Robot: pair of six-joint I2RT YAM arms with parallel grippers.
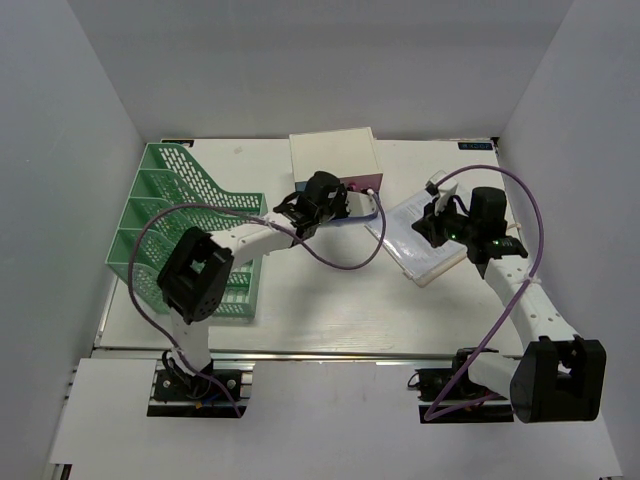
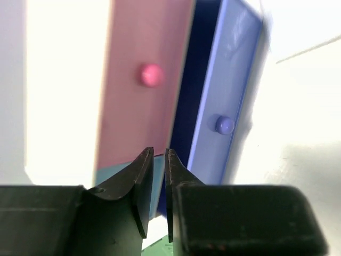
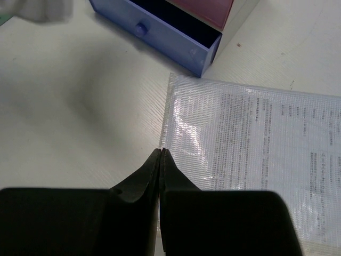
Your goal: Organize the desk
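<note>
The desk (image 1: 330, 300) is an off-white tabletop with a metal rail (image 1: 330, 353) along its front. My left gripper (image 1: 343, 202) hovers just in front of the white drawer box (image 1: 332, 152). In the left wrist view my left gripper (image 2: 159, 152) is shut to a thin gap and empty. It faces the pink drawer (image 2: 144, 80) and the pulled-out blue drawer (image 2: 224, 106). My right gripper (image 1: 433, 218) is over a clear mesh document pouch (image 1: 420, 248). In the right wrist view my right gripper (image 3: 161, 151) is shut, tips at the left edge of the pouch (image 3: 256, 138). It does not pinch the pouch.
A green mesh file rack (image 1: 170, 230) stands along the left side. The open blue drawer (image 3: 160, 32) lies just left of the pouch. Purple cables (image 1: 350, 262) loop over the middle of the desk. Grey walls close in the left, back and right.
</note>
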